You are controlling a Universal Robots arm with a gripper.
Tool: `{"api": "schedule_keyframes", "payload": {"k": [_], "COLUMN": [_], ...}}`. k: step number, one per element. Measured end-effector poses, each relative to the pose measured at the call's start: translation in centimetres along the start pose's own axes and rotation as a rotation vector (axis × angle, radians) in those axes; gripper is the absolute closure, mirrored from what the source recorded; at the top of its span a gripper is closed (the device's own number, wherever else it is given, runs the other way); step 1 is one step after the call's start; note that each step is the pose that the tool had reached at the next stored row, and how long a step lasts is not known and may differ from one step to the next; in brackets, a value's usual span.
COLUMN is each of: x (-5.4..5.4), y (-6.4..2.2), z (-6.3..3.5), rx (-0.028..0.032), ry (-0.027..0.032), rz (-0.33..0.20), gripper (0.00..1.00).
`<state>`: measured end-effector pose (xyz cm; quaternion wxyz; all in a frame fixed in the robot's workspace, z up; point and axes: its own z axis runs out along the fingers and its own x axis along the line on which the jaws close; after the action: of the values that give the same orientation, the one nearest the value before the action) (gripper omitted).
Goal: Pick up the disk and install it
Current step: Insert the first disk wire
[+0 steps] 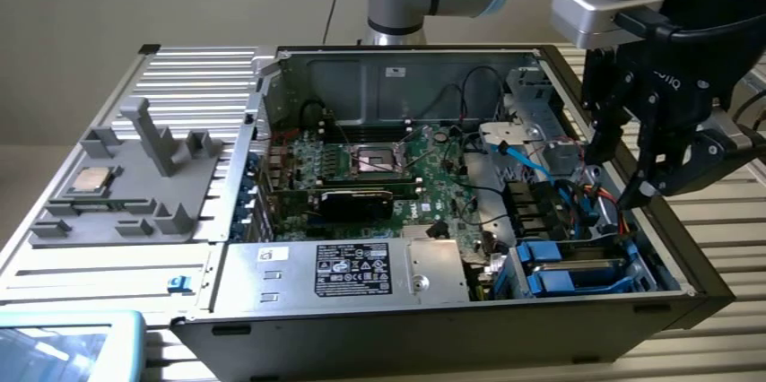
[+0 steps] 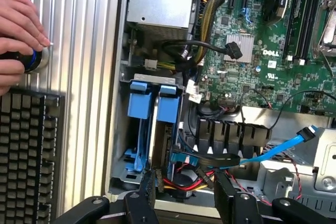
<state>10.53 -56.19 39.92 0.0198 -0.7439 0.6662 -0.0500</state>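
1. I see the black two-finger gripper point(image 1: 620, 171) hanging over the rim of the open black desktop computer case point(image 1: 419, 333), on the exterior view's right. Its fingers point(image 1: 598, 142) stand well apart and nothing is clamped between them.
2. The flat silver-grey metal disk with blue plastic rails point(image 2: 155, 129) sits in the drive cage in the near corner of the case on the exterior view's right. It stands on edge between its rails, close against the case wall.
3. From the wrist camera, the fingertips hover just off the end of that cage, clear of the disk and touching nothing I can make out.
4. Room is tight there. A bundle of red, yellow and black wires point(image 2: 184, 179) lies right under the fingertips, and a thin light-blue flat cable point(image 2: 278, 148) crosses the gap between the cage and the green motherboard point(image 2: 262, 56).
5. The large silver metal box with a black label point(image 1: 347, 270) fills the case's front edge beside the cage, so the only open way in is from above.
6. Outside the case wall the ribbed aluminium table point(image 2: 84, 77) is bare for a stretch. Beyond it lies a dark keyboard point(image 2: 26, 150), and a person's hand point(image 2: 18, 30) rests on a black knob with a blue ring point(image 2: 29, 60).
7. On the exterior view's left, well apart from the gripper, a grey plastic fixture point(image 1: 156, 162) carries a small square silver processor chip point(image 1: 90, 181)
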Motion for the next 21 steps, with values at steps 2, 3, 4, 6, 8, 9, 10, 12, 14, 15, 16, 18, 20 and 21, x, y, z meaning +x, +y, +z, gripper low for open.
{"api": "schedule_keyframes", "payload": {"k": [2,3,4,6,8,9,10,12,14,15,16,18,20,21], "x": [0.1,0.2,0.3,0.6,1.1,1.3,1.5,1.8,2.1,2.2,2.4,2.6,2.8,2.9], "y": [0.00,-0.01,-0.01,0.02,0.06,0.08,0.07,0.03,-0.05,-0.10,-0.15,-0.27,-0.36,-0.41], "z": [0.06,0.13,0.21,0.40,0.61,0.73,0.85,1.13,1.47,1.64,1.81,2.15,2.49,2.64], "rx": [-0.0041,-0.0060,-0.0080,-0.0125,-0.0181,-0.0212,-0.0239,-0.0267,-0.0275,-0.0278,-0.0279,-0.0280,-0.0278,-0.0276], "ry": [-0.0010,-0.0014,-0.0019,-0.0037,-0.0062,-0.0076,-0.0092,-0.0121,-0.0138,-0.0144,-0.0152,-0.0172,-0.0195,-0.0205], "rz": [-0.004,-0.007,-0.009,-0.010,-0.010,-0.011,-0.011,-0.011,-0.012,-0.012,-0.012,-0.013,-0.014,-0.014], "gripper": [0.46,0.46,0.46,0.53,0.53,0.53,0.53,0.53,0.53,0.53,0.53,0.53,0.53,0.53]}}
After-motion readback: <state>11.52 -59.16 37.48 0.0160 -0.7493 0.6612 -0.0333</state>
